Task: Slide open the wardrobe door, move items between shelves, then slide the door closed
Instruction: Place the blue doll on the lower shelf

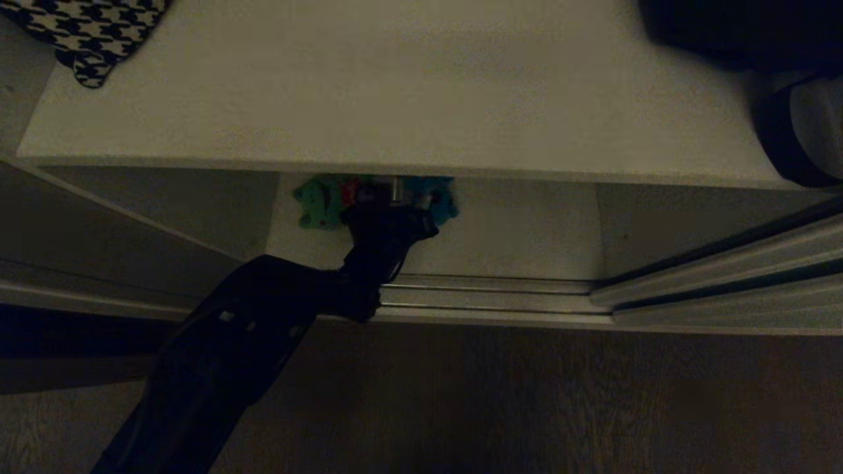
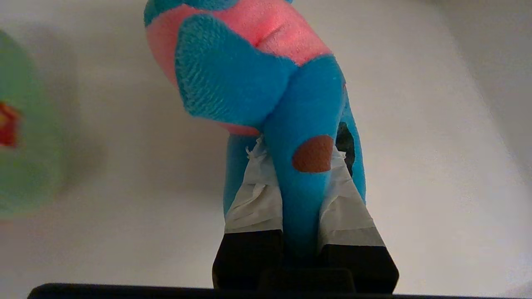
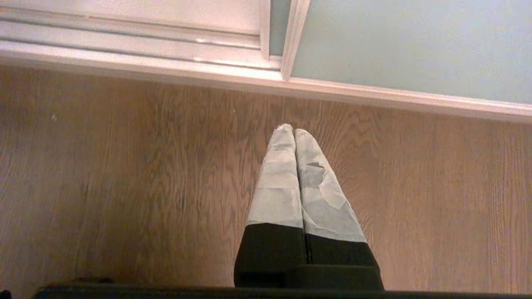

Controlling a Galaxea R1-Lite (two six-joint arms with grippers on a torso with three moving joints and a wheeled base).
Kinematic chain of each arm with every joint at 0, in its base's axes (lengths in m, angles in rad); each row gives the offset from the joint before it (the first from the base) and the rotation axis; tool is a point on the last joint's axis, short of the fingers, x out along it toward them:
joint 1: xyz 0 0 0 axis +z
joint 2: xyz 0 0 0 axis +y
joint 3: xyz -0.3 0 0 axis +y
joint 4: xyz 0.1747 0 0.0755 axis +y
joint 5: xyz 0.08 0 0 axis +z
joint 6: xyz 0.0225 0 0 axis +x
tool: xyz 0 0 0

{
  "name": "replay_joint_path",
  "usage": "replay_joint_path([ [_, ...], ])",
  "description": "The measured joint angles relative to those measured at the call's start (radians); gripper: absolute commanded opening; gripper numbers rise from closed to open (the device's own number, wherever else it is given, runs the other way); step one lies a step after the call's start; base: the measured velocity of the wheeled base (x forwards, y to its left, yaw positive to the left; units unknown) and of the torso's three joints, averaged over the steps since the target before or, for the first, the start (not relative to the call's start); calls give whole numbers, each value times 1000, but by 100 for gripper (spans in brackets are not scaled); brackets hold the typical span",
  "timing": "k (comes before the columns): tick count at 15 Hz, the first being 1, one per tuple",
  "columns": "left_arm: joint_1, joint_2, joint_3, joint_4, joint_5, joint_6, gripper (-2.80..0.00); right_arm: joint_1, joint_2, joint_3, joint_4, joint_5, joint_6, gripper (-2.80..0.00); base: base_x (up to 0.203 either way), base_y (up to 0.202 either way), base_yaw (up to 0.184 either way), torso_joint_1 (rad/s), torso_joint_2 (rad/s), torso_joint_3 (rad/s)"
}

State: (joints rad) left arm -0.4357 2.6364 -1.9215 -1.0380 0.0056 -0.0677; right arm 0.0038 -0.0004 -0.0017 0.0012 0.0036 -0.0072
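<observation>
In the head view my left arm reaches into the wardrobe under the upper shelf (image 1: 408, 85). My left gripper (image 1: 395, 197) is over the lower shelf (image 1: 514, 230), between two plush toys. The wrist view shows the left gripper (image 2: 297, 151) shut on a limb of the teal-blue toy (image 2: 232, 79), whose pink back faces the camera. This toy (image 1: 440, 197) hangs in front of the white board (image 2: 415, 166). The green toy (image 1: 319, 201) with a red patch lies just left of it, blurred in the wrist view (image 2: 25, 166). The sliding wardrobe door (image 3: 415, 45) stands at the right. My right gripper (image 3: 293, 131) is shut and empty over the floor.
A houndstooth bag (image 1: 92, 33) lies on the upper shelf's left end and a black bag (image 1: 757, 33) on its right end. The ribbed metal floor track (image 1: 487, 296) runs along the wardrobe front, with wooden floor (image 1: 527, 395) before it. The door frame (image 1: 724, 276) crosses the right side.
</observation>
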Motion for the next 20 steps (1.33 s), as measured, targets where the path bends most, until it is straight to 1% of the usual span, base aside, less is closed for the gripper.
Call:
replay_joint_path([
  [1, 0, 2, 0, 2, 24, 30, -280, 0, 0, 0, 0, 0, 0, -280, 0, 0, 0, 0, 0, 0],
  [2, -3, 7, -1, -1, 62, 73, -280, 0, 0, 0, 0, 0, 0, -280, 0, 0, 0, 0, 0, 0],
  [3, -5, 15, -3, -3, 96, 97, -280, 0, 0, 0, 0, 0, 0, -280, 0, 0, 0, 0, 0, 0],
  [5, -6, 29, -7, -11, 117, 101, -280, 0, 0, 0, 0, 0, -1, -280, 0, 0, 0, 0, 0, 0],
  [7, -7, 38, -11, -38, 120, 100, -280, 0, 0, 0, 0, 0, -1, -280, 0, 0, 0, 0, 0, 0],
  [9, -6, 43, -13, -100, 124, 97, -280, 0, 0, 0, 0, 0, -1, -280, 0, 0, 0, 0, 0, 0],
  [11, -5, 46, -13, -135, 125, 96, -280, 0, 0, 0, 0, 0, 0, -280, 0, 0, 0, 0, 0, 0],
  [14, -3, 54, -13, -147, 125, 78, -280, 0, 0, 0, 0, 0, 0, -280, 0, 0, 0, 0, 0, 0],
  [15, -3, 58, -13, -152, 124, 77, -230, 0, 0, 0, 0, 0, -1, -280, 0, 0, 0, 0, 0, 0],
  [16, -3, 60, -13, -151, 123, 76, 0, 0, 0, 0, 0, 0, -1, -280, 0, 0, 0, 0, 0, 0],
  [20, -4, 69, -18, -139, 112, 68, 0, 0, 0, 0, 1, 0, 0, -280, 0, 0, 0, 0, 0, 0],
])
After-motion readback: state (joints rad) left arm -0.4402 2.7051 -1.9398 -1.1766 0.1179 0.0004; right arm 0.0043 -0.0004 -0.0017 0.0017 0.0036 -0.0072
